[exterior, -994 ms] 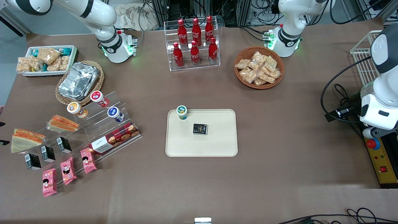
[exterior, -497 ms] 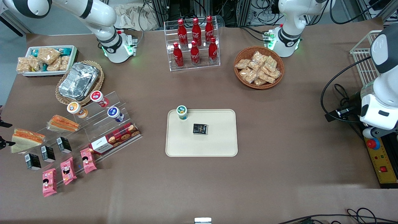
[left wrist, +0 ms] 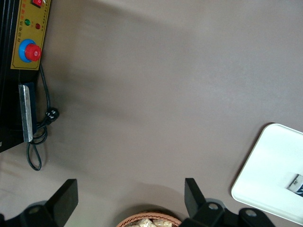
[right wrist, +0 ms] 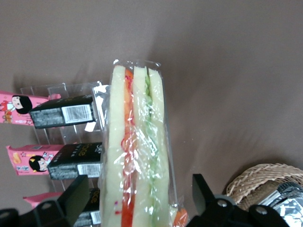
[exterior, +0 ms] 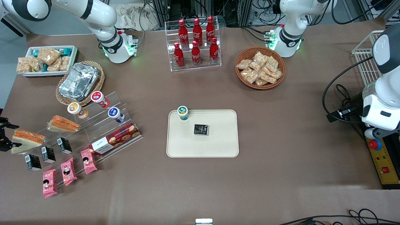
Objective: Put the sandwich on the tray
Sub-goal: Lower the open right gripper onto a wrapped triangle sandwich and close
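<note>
The gripper [exterior: 7, 135], at the front view's left edge, straddles the sandwich [exterior: 27, 139] with jaws wide open, nothing gripped. Grasping, lifting and carrying to the tray [exterior: 218, 147] at frame centre remain.

The sandwich [exterior: 27, 138] is a clear-wrapped triangular wedge with pale bread faces and a red-orange and green filling edge, lying at the working arm's end of the bench; in the right wrist view the sandwich [right wrist: 137, 156] shows its layered edge between the two spread fingers of the tool [right wrist: 137, 208], which hangs just above it. The tray [exterior: 218, 147] is a large flat cream-beige rectangle with rounded corners and a low rim, resting flat mid-bench, well apart from the sandwich.
</note>
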You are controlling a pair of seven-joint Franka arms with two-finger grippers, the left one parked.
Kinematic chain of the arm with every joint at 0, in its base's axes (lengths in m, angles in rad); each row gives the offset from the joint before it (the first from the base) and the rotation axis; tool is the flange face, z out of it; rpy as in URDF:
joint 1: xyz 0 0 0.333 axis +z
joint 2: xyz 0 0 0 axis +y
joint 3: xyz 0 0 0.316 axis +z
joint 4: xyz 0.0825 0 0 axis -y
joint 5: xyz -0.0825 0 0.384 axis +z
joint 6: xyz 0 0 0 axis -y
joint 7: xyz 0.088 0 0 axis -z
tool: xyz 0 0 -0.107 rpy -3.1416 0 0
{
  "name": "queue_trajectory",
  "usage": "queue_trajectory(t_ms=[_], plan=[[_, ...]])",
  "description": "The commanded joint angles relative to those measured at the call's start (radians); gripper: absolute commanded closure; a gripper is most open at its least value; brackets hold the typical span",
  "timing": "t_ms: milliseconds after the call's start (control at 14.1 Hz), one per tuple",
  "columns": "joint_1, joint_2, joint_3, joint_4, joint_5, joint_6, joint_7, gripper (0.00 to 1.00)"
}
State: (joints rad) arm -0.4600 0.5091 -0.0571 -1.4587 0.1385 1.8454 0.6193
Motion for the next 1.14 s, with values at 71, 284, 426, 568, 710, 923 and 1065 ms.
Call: queue_trajectory(t_ms=[71, 284, 426, 568, 710, 923, 1065], plan=[[-0.009, -0.003, 0.008, -0.011, 0.069, 0.034, -0.016, 0.21], [-0.009, -0.004, 0.011, -0.008, 0.069, 0.034, -0.036, 0.39], [-0.008, -0.006, 0.013, -0.005, 0.069, 0.034, -0.043, 0.41], [-0.006, -0.009, 0.014, -0.003, 0.069, 0.032, -0.043, 0.43], [-0.005, -0.011, 0.016, 0.003, 0.067, 0.031, -0.073, 0.49], [0.009, -0.036, 0.019, 0.034, 0.066, 0.023, -0.139, 0.51], [0.050, -0.075, 0.019, 0.040, 0.066, 0.018, -0.194, 0.52]])
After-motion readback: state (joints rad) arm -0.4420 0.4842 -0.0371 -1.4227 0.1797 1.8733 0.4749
